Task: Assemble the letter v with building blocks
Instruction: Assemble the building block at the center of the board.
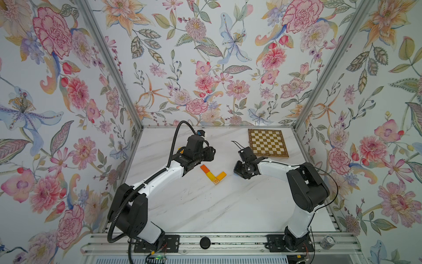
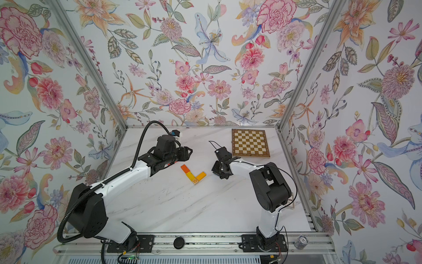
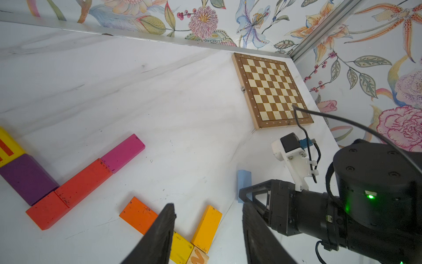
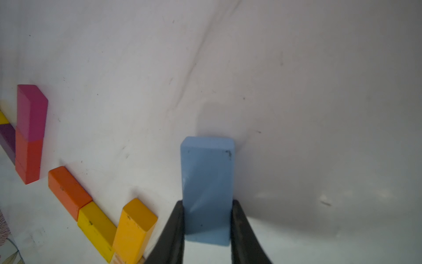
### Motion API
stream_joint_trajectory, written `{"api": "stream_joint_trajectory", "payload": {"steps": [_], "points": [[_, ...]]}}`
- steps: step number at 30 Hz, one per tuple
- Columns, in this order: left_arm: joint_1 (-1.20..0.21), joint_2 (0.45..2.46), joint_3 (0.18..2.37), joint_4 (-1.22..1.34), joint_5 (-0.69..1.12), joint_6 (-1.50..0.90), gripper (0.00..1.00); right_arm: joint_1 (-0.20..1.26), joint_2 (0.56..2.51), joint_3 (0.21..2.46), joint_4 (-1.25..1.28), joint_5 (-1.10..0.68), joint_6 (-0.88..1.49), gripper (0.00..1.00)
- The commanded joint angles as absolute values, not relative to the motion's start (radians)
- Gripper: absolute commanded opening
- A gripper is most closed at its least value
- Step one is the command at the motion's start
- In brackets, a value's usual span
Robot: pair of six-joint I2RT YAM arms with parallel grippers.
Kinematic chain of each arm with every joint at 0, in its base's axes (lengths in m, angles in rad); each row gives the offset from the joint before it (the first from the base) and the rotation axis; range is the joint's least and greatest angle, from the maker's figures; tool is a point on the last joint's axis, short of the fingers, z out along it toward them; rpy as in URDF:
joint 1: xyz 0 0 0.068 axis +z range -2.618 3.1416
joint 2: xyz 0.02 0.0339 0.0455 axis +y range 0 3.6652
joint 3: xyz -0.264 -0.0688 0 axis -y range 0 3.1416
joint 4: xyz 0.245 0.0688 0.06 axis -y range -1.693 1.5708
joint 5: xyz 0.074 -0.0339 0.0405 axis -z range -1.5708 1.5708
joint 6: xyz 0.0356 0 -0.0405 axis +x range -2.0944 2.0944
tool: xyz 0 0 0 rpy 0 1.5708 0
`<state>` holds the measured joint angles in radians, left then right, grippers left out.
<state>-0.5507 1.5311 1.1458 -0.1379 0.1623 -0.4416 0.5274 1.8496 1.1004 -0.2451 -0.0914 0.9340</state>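
Orange-yellow-amber letter v [image 1: 210,176], W cube [image 1: 215,182] at corner, lies at surface [image 1: 205,205] centre. Right pincer [image 4: 207,204] clamped on light blue block [image 4: 206,173], near amber arm. Left pincer [image 3: 207,206] apart, empty. Bare surface frontward; chessboard [image 1: 267,142] far corner.

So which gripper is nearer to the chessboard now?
The right. The right gripper, shut on the light blue block, sits just off a front corner of the chessboard. The left gripper hangs open farther away, by the orange block, toward the robot's left.

Ten coloured building blocks [image 3: 84,181] and one chessboard [image 3: 271,91]
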Motion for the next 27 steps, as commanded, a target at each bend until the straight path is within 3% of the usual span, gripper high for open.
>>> {"api": "stream_joint_trajectory", "payload": {"steps": [1, 18, 27], "points": [[-0.540, 1.497, 1.128, -0.139, 0.136, -0.428, 0.51, 0.531, 1.890, 1.124, -0.225, -0.094, 0.965, 0.16], [-0.537, 1.470, 1.124, -0.162, 0.110, -0.414, 0.52, 0.515, 1.951, 1.199, -0.173, -0.172, 0.965, 0.47], [-0.537, 1.511, 1.175, -0.178, 0.145, -0.403, 0.52, 0.502, 1.844, 1.164, -0.150, -0.188, 0.953, 0.60]]}}
